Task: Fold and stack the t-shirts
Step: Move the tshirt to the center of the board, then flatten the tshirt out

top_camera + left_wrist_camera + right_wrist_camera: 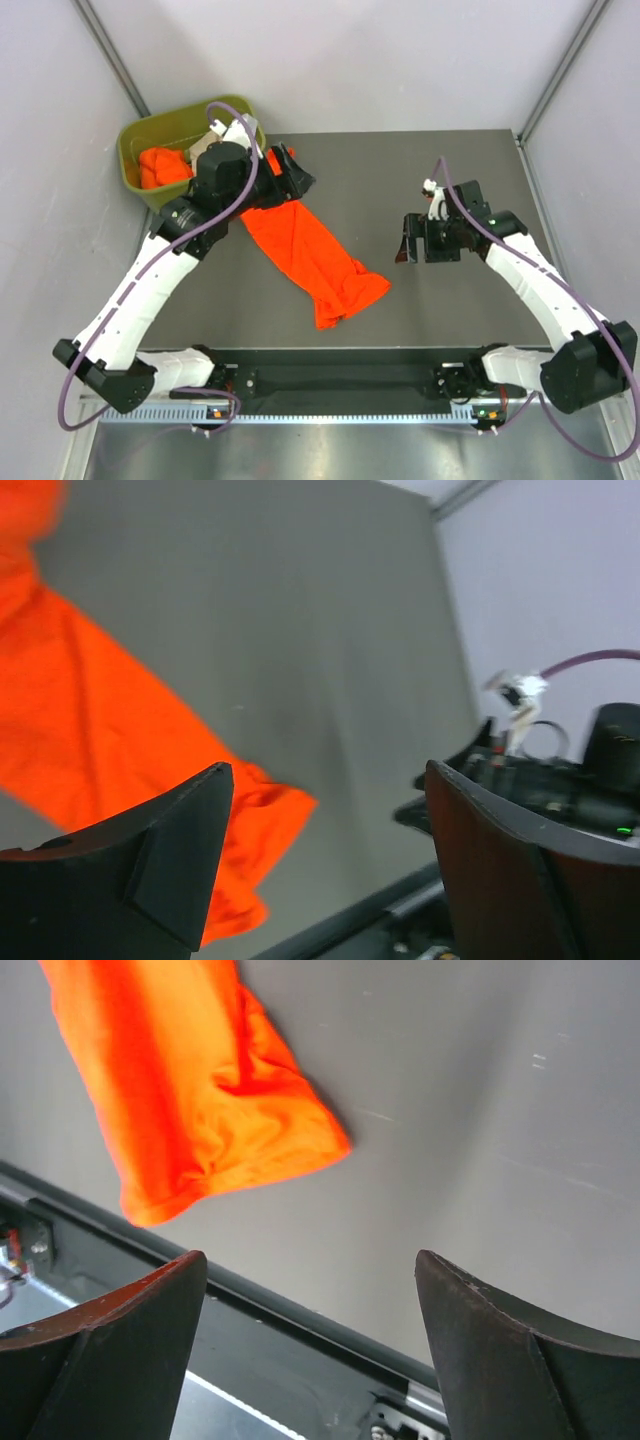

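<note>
One bright orange t-shirt (315, 255) lies bunched in a long diagonal strip on the grey table, from under my left gripper down to the front middle. It also shows in the left wrist view (110, 720) and the right wrist view (190, 1090). My left gripper (298, 170) hovers over the shirt's far end; its jaws (328, 770) are wide apart with nothing between them. My right gripper (410, 248) is to the right of the shirt, apart from it, open and empty (310, 1257). Another orange shirt (160, 165) and a beige-tan one (205, 142) sit in the bin.
The olive-green bin (135, 150) stands at the far left corner, just behind my left arm. Grey walls close the table at the back and sides. The black front rail (300, 1310) runs along the near edge.
</note>
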Controlling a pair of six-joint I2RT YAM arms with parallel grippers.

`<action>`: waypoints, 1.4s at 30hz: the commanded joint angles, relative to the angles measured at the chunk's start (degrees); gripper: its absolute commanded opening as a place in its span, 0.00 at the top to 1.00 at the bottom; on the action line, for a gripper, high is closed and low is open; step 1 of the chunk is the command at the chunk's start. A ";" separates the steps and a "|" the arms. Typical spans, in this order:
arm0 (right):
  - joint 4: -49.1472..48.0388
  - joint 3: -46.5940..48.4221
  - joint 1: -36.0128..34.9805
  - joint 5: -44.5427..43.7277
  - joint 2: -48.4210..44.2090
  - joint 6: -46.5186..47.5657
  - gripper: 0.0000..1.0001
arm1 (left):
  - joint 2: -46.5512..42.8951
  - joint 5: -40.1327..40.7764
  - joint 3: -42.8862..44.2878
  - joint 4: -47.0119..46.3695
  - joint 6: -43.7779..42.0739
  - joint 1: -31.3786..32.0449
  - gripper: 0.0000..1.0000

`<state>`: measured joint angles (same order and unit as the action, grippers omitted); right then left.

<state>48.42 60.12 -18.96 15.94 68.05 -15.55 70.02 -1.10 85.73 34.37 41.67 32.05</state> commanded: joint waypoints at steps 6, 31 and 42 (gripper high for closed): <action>-10.71 4.12 -7.13 9.90 12.35 -2.46 0.02 | 2.75 15.26 -0.30 11.95 -14.95 -4.62 0.16; -7.99 11.96 -18.57 -3.91 37.77 1.67 0.56 | 1.53 -4.26 -15.33 3.51 -10.30 -20.01 0.21; -5.46 11.24 -14.97 -9.25 28.38 -1.59 1.00 | -1.02 -5.58 -16.92 2.19 -8.09 -20.19 0.23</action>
<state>41.71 69.76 -35.77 10.35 104.31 -15.94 71.59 -6.26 69.19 40.01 33.10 12.19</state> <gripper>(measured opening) 0.009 0.769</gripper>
